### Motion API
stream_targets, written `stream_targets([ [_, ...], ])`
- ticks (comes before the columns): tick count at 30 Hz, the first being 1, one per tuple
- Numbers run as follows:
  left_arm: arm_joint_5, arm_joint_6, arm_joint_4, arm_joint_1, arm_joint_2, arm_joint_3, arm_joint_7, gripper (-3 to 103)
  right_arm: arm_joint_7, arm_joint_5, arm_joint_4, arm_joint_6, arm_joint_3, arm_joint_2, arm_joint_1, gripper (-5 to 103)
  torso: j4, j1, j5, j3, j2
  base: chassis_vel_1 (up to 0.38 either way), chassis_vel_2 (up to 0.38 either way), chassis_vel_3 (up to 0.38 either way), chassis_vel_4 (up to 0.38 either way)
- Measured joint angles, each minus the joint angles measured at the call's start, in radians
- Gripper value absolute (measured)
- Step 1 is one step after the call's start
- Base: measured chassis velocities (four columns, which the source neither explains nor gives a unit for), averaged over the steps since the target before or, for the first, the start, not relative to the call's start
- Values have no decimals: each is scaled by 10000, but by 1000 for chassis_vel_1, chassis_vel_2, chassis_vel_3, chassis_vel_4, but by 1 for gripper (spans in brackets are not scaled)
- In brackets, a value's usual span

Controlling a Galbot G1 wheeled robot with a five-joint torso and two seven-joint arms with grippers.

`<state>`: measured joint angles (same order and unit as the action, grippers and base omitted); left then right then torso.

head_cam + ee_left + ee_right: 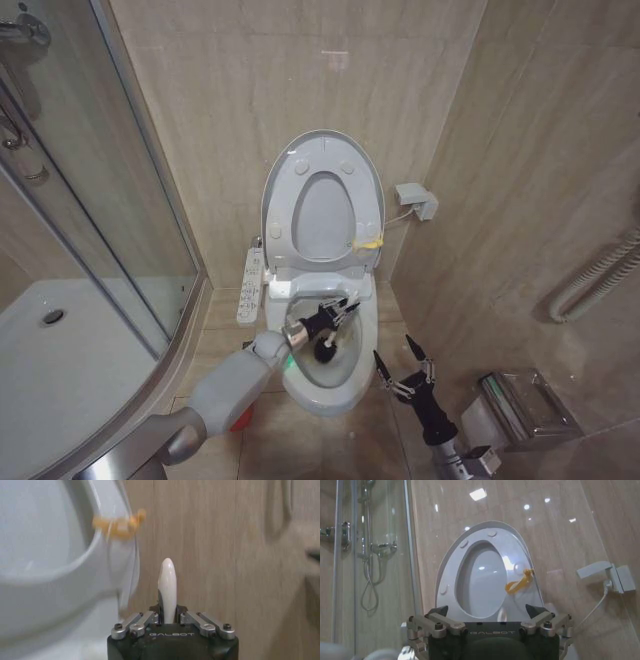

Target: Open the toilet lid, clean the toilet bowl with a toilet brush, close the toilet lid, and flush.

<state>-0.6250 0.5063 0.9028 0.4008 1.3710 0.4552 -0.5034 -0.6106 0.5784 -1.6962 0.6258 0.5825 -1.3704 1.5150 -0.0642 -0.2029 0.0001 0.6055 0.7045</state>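
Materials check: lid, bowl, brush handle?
Lid: looks like moulded plastic, greyish-white underside with round bumpers. Bowl: likely glazed ceramic, with a glossy white rim. Brush handle: smooth cream plastic by its sheen, clamped in the left gripper.

The toilet brush (167,588) handle's lower end is hidden between the left gripper (170,619) fingers. The toilet lid (107,536) there is blurred and cut off by the frame edge.
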Motion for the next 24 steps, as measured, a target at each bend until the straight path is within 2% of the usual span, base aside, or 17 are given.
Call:
stream_targets([
  [5,-121,20,71,-131,189,-54,13,19,-4,0,18,1,1,-7,1,100,-6,0,0,-1,1,0,0,0,0],
  [7,51,59,-419,-1,241,-34,6,19,-24,5,22,16,-2,-12,22,100,0,1,0,-1,0,0,0,0,0],
  [12,240,111,-699,231,77,-26,-8,19,-56,93,37,29,0,72,19,100,8,1,-2,-1,0,0,0,0,0],
  [19,238,-37,-161,-35,-186,-176,72,19,-59,132,66,30,8,132,-29,100,-7,0,-2,-2,1,0,0,0,0],
  [24,267,-69,-591,221,-489,-54,-135,19,-83,137,97,43,-29,117,-27,100,6,0,-1,-1,0,0,0,0,0],
])
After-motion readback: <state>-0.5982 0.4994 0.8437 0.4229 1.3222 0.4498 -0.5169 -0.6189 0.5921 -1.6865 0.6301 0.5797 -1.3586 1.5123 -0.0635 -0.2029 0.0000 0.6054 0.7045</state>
